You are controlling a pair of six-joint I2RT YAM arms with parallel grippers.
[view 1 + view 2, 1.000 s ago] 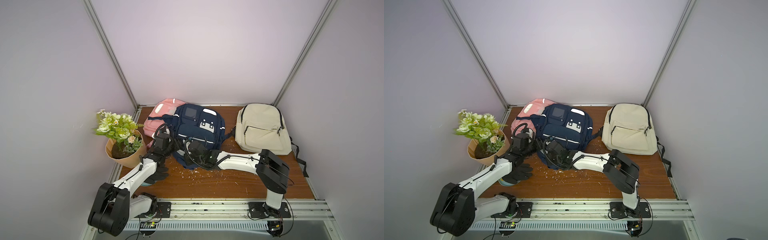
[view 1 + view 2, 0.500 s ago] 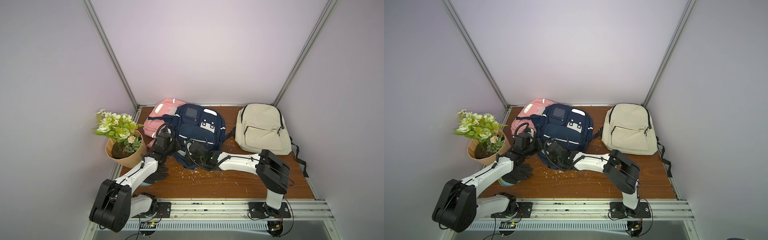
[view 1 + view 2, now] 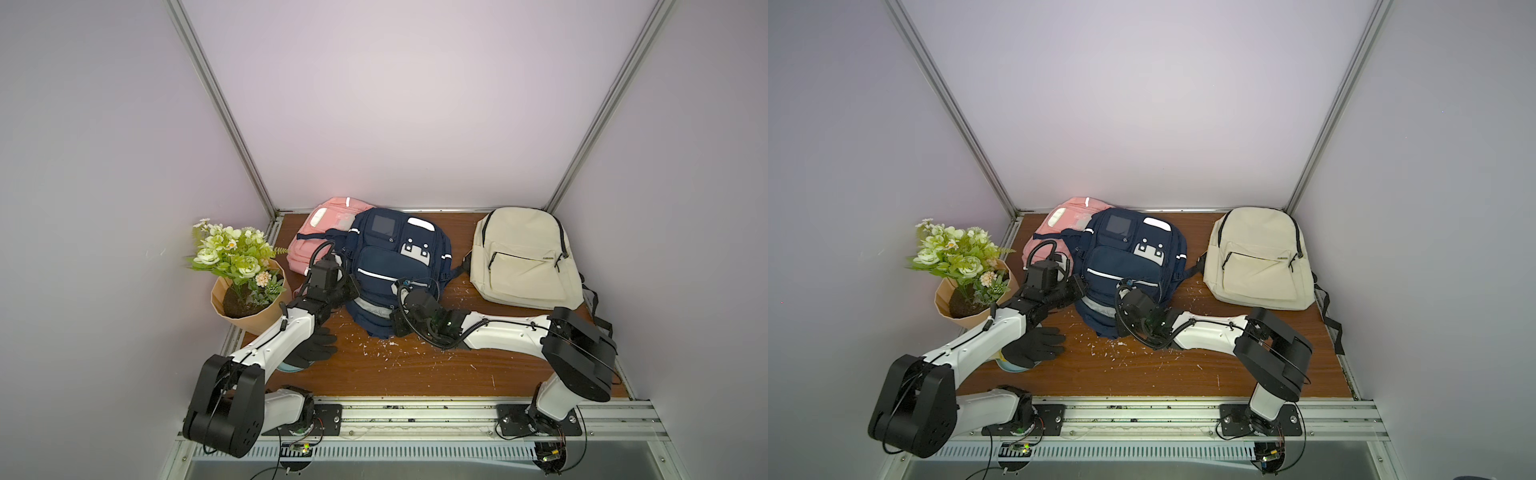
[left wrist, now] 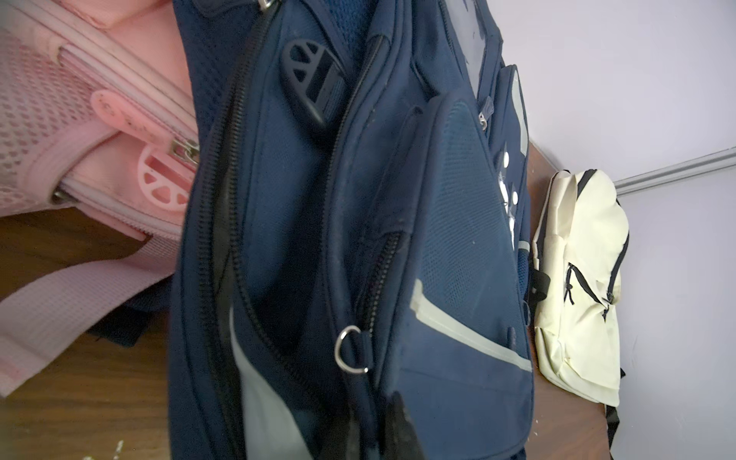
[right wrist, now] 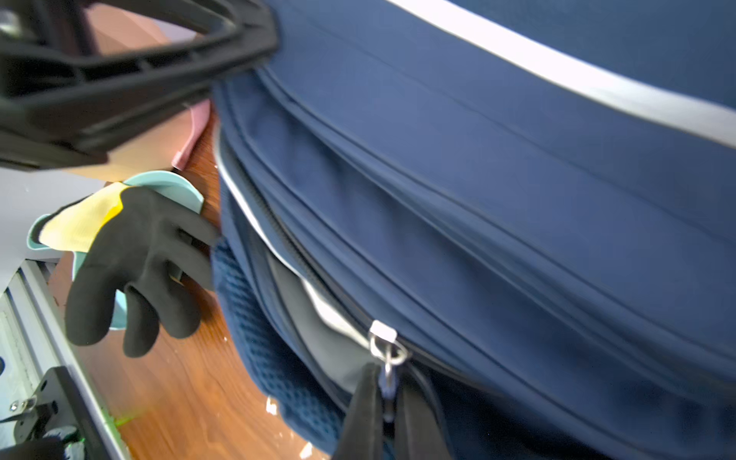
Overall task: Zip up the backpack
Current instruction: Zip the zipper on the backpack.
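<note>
Worktop: brown wood-grain laminate with white flecks scattered just in front of the navy pack.
Navy pack: woven nylon with mesh panels and grey reflective strips. It lies face up on the worktop between the other two bags.
Beige pack: plain canvas with black zips, flat on the worktop, apart from the navy pack on the right arm's side.
Pink pack: mesh and smooth panels, partly under the navy pack's left edge.
Pot: faceted kraft paper, holding soil and green-white flowers, beyond the pink pack from the navy pack.
Glove: black rubbery coating with a yellow knit cuff, draped over a teal dish near the navy pack's front-left corner.
The navy pack's main zip is partly open. The coil teeth gape and grey lining shows in the gap.
A steel D-ring hangs on a side loop.
Right claw: clenched on the metal zip pull at the navy pack's front edge.
Left claw: at the navy pack's left side, fingers close together and apparently pinching a fabric ridge. The view is blurry there.
Compared with a second ago, the left arm is slightly closer to the navy pack. The right arm has moved to the right; the bags are unchanged.
</note>
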